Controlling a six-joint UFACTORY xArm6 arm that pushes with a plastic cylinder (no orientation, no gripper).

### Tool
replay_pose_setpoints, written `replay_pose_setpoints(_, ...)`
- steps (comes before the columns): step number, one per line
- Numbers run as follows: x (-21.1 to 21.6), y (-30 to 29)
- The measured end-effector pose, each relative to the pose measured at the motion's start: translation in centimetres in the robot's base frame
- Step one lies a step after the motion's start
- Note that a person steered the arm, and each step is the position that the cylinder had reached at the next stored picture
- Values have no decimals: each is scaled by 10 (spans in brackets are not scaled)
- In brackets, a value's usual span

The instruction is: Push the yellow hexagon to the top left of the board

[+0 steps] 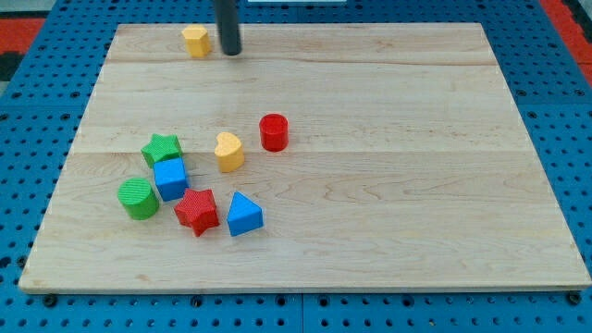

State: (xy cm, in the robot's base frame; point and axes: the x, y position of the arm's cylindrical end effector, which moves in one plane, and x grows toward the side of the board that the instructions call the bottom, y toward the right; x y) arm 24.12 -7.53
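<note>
The yellow hexagon [195, 41] lies near the view's top edge of the wooden board [388, 203], left of centre. My tip [229, 52] stands just to the right of it, a small gap apart. The dark rod rises out of the view's top.
A cluster sits at the lower left: a yellow heart [229, 151], a red cylinder [274, 131], a green star [162, 148], a blue cube [170, 178], a green cylinder [138, 198], a red star [197, 211] and a blue triangle [244, 215]. Blue pegboard surrounds the board.
</note>
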Motion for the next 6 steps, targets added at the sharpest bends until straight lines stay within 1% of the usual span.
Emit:
replay_pose_setpoints(1, -29, -34)
replay_pose_setpoints(2, -31, -130)
replay_pose_setpoints(3, -24, -97)
replay_pose_setpoints(4, -11, 33)
replay_pose_setpoints(5, 68, 99)
replay_pose_setpoints(6, 146, 120)
